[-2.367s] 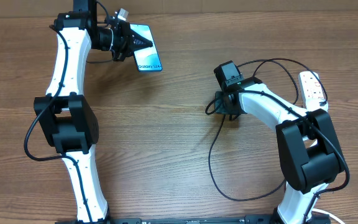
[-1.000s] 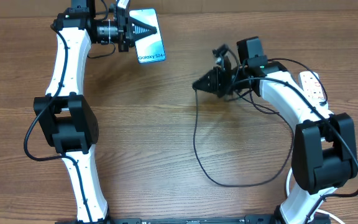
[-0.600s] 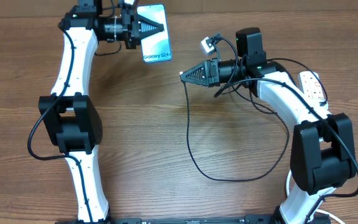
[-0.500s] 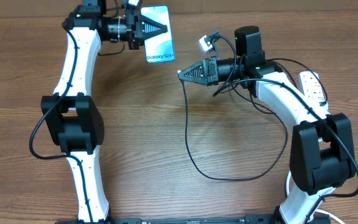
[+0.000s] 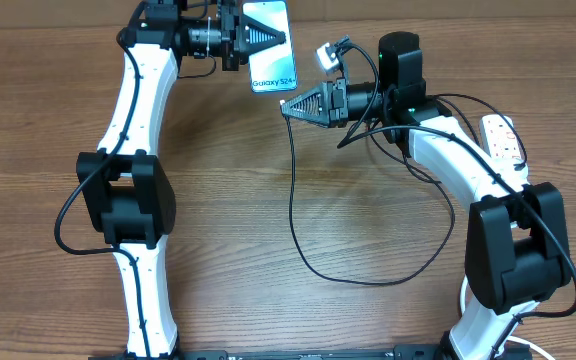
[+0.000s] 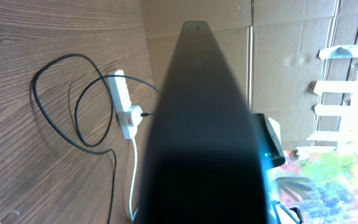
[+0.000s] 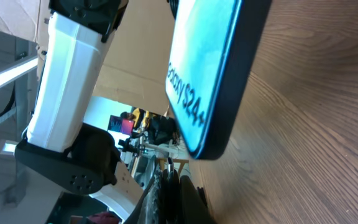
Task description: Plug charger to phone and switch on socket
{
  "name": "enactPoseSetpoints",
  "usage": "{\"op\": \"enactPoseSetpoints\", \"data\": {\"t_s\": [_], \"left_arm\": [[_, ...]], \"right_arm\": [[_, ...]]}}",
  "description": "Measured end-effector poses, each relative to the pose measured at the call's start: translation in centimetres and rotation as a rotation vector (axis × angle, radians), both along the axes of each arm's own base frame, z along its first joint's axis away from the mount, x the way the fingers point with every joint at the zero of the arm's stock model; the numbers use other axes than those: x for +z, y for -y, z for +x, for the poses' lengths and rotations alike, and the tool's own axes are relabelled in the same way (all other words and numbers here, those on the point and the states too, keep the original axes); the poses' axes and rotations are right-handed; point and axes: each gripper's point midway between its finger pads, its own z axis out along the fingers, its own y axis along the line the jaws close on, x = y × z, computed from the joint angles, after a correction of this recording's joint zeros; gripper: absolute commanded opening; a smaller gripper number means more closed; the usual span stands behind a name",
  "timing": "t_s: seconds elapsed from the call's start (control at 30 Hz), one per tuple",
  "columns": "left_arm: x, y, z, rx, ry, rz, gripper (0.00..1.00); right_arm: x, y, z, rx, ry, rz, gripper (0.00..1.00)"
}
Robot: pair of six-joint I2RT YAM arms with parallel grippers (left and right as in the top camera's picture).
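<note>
My left gripper (image 5: 276,37) is shut on the phone (image 5: 271,55) and holds it above the table at the back centre. Its cyan screen faces up and the "Galaxy S24" end points towards my right gripper (image 5: 288,108). That gripper is shut on the plug end of the charger (image 5: 290,190), just below and right of the phone's lower end and not touching it. The black cable hangs from it and loops over the table. In the right wrist view the plug tip (image 7: 168,165) sticks out of the shut fingers just short of the phone (image 7: 207,74). The socket (image 5: 503,138) lies at the right edge.
In the left wrist view the phone's dark back (image 6: 204,130) fills the middle. Behind it lie the white socket (image 6: 124,106) with its thick white cord and a cable loop (image 6: 73,93). A cardboard wall stands along the table's far edge.
My left arm has carried the phone to the right and farther back. My right gripper has swung left and up with the charger plug, closing in on the phone's lower end.
</note>
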Motion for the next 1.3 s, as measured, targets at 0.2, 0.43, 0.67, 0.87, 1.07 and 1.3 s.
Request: {"op": "enactPoseSetpoints", "data": {"t_s": [0.2,0.43,0.67,0.87,1.07,1.3], "left_arm": [[0.2,1.2,-0.2,-0.014,-0.017,-0.003,0.04],[0.3,2.2,-0.5,-0.029,-0.044,-0.005,0.04],[0.4,2.2,-0.6,-0.032,-0.040,-0.009,0.04],[0.7,2.2,-0.6,-0.040,-0.024,-0.018,0.04],[1.1,2.2,-0.7,-0.054,-0.001,-0.032,0.04],[1.2,2.0,-0.7,-0.061,0.000,-0.042,0.04]], "right_arm": [[0.1,0.0,0.3,-0.015,0.001,-0.001,0.04],[0.0,0.0,0.6,-0.030,-0.002,-0.007,0.04],[0.4,-0.1,0.7,-0.035,0.006,0.001,0.04],[0.5,-0.1,0.7,-0.033,-0.005,0.005,0.04],[0.7,-0.1,0.6,-0.024,0.000,0.012,0.04],[0.9,-0.1,0.4,-0.011,0.005,0.019,0.04]]}}
